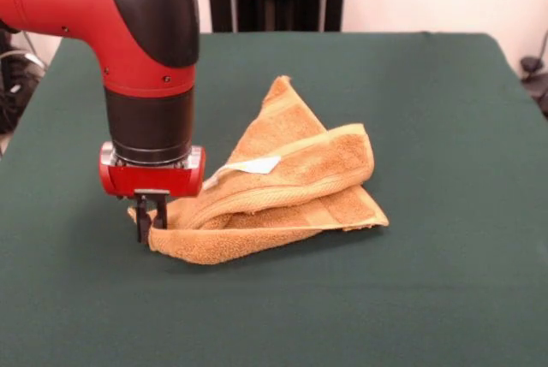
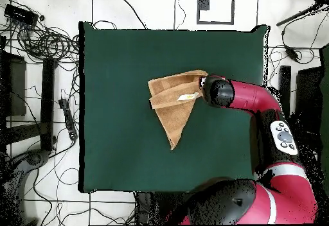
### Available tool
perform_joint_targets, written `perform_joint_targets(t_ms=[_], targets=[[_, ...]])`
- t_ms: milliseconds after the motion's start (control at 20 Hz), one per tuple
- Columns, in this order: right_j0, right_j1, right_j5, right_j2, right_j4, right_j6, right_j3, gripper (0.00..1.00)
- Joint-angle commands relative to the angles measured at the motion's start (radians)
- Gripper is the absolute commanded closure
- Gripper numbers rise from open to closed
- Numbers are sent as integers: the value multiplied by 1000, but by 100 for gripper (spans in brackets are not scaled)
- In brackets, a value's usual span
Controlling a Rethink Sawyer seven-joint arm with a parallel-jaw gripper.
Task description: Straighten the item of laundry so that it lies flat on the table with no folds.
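Gripper point(image 1: 151, 223) fingers stand close together at one corner of the single folded towel point(image 1: 282, 187); grip unconfirmed. One white tag point(image 1: 255, 165) faces up on the table point(image 1: 445, 110).

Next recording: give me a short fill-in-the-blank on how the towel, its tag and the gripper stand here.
1. The towel lies folded into a rough ____ shape, not flat.
2. The small tag on its upper layer is ____ in colour.
3. The gripper is down at the towel's ____, not its middle.
4. The table top is dark ____.

Missing words: triangle; white; edge; green
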Motion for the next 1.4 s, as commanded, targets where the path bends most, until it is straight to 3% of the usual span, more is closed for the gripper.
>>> perform_joint_targets(t_ms=[50,100,900,1400], targets=[[38,46,94,93,-18,-63,-14,100],[42,41,117,90,-14,-66,-10,0],[54,-4,89,70,-10,-13,45,0],[99,-169,181,22,27,36,152,0]])
